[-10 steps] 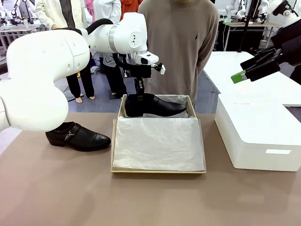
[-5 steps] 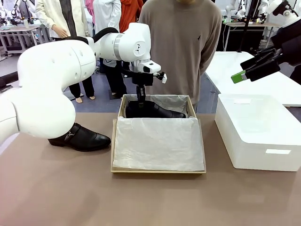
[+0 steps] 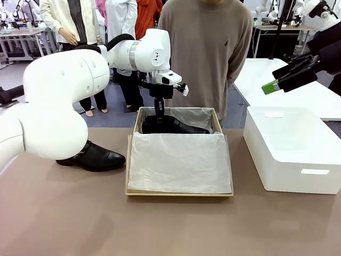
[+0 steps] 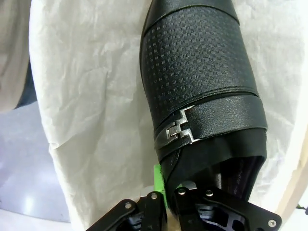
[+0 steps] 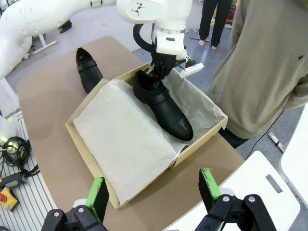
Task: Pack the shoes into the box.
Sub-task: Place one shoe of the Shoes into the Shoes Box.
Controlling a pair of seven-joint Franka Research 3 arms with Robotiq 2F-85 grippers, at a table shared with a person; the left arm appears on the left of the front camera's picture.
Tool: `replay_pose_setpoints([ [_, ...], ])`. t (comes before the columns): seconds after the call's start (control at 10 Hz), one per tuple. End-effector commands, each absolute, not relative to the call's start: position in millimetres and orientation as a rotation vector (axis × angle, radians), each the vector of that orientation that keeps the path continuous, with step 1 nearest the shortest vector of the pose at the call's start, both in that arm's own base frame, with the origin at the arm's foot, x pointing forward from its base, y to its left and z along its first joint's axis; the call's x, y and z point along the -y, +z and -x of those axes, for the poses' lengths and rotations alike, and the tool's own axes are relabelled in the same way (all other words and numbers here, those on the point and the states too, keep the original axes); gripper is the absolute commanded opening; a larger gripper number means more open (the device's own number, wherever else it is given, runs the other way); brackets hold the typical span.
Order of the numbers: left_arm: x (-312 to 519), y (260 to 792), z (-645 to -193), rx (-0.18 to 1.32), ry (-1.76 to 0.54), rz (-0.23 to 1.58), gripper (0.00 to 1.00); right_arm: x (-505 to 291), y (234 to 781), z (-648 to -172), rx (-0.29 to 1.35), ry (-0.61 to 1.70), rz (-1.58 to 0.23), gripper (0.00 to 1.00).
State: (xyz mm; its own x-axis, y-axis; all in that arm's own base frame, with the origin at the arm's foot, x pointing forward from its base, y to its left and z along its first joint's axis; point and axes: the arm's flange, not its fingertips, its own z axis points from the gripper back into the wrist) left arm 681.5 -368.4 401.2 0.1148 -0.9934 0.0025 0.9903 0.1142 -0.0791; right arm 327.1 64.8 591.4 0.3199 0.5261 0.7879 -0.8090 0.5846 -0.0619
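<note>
Far left: loose shoe (image 3: 91, 156) lies on its sole on the brown tabletop (image 3: 64, 213), toe toward the box, strap and buckle showing. It sits just beside the box's left wall, not touching it.

Left arm reaches in over it toward the back of the box. Left gripper (image 3: 159, 113) points straight down and is closed narrow on the heel rim of the boxed shoe (image 3: 176, 126). In the left wrist view one green pad sits inside the heel opening, against the leather.

Boxed shoe lies along the far wall of the box (image 3: 178, 194), heel left, toe right, on crumpled white tissue paper (image 3: 178, 160). A flat sheet of the tissue covers the nearer part of the box.

A person (image 3: 205, 53) in a grey-brown sweater stands right behind the box.

Right of the box: large white open bin, empty, on the tabletop, apart from the box.

Far right, raised well above the bin: right gripper (image 3: 273, 80), green pads spread wide, holding nothing.
</note>
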Motion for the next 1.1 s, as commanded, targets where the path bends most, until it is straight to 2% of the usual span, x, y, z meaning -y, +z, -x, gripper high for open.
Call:
replay_pose_setpoints([
  [0.0, 380, 420, -703, -0.055, -1.479, 0.045, 0.25, -65, 591, -328, 0.876, 0.907, -0.394, 1.00],
  [0.4, 374, 436, -696, -0.063, -1.472, 0.042, 1.00, -65, 591, -328, 0.876, 0.907, -0.394, 1.00],
  [1.0, 351, 503, -671, -0.058, -1.491, 0.078, 1.00, -65, 591, -328, 0.876, 0.907, -0.394, 1.00],
])
